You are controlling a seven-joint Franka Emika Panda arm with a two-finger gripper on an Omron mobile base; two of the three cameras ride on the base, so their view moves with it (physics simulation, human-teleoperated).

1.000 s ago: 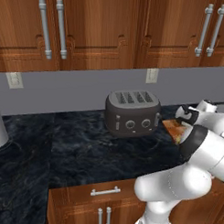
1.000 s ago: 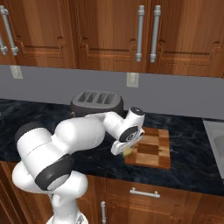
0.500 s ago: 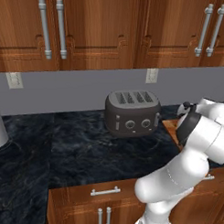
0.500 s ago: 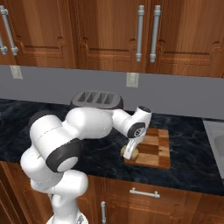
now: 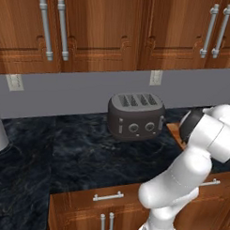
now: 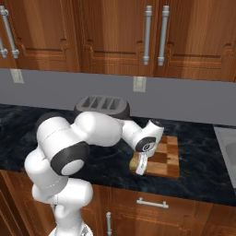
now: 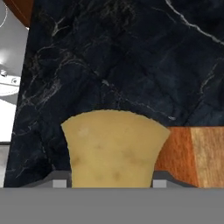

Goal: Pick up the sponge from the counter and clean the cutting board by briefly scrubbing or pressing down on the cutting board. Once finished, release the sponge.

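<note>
- The gripper [image 6: 141, 165] is down at the near left corner of the cutting board [image 6: 167, 159], pointing at the counter [image 6: 203, 156].
- In the hand view the sponge [image 7: 114, 148] sits right between the two fingertips [image 7: 60, 183], so the gripper is pinching the sponge from both sides.
- From the right base view the sponge [image 6: 135, 163] peeks out as a small yellow-tan block just beside the gripper, at the board's left edge near the counter's front.
- Can't tell from these shots whether the sponge's underside is touching the counter or hanging just above it.
- The hand view shows the cutting board [image 7: 192, 155] off to one side of the sponge, with dark marbled counter [image 7: 113, 61] beyond.
- The toaster [image 5: 135, 115] stands behind on the counter, near the wall, left of the board.
</note>
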